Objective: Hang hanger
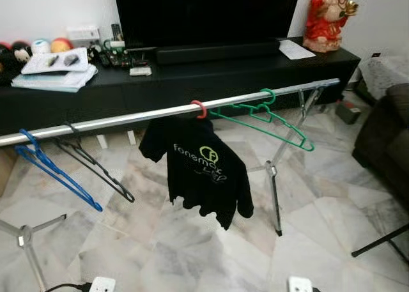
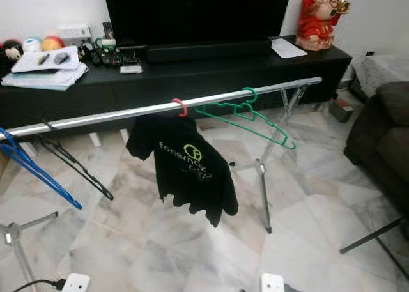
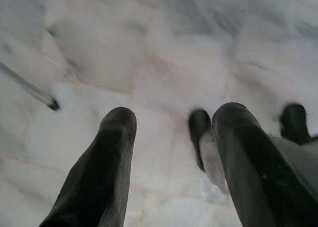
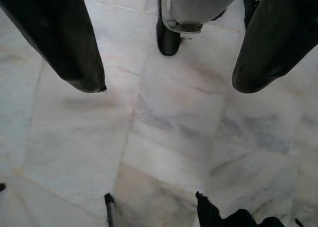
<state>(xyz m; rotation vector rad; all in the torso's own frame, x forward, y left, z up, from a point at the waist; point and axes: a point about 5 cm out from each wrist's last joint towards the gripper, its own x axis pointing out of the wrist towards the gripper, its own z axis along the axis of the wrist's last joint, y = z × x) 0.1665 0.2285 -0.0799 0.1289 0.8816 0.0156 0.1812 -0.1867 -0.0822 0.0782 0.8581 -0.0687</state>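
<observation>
Since the red hanger (image 1: 199, 108) with the black shirt (image 1: 198, 170) is hooked on the rail (image 1: 128, 118), hanging looks done; left gripper (image 3: 171, 130) and right gripper (image 4: 169, 83) are spread, empty, pointed floorward.

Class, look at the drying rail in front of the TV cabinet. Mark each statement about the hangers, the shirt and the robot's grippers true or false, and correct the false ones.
1. A black T-shirt hangs from the metal rail on a red hanger. True.
2. The green hanger carries a shirt. False: it hangs bare, on the robot's right of the black T-shirt.
3. The blue hanger hangs near the rail's left end, beside a black hanger. True.
4. The left gripper is shut on a hanger. False: its fingers are apart over the marble floor, holding nothing.
5. The right gripper is open. True.
</observation>
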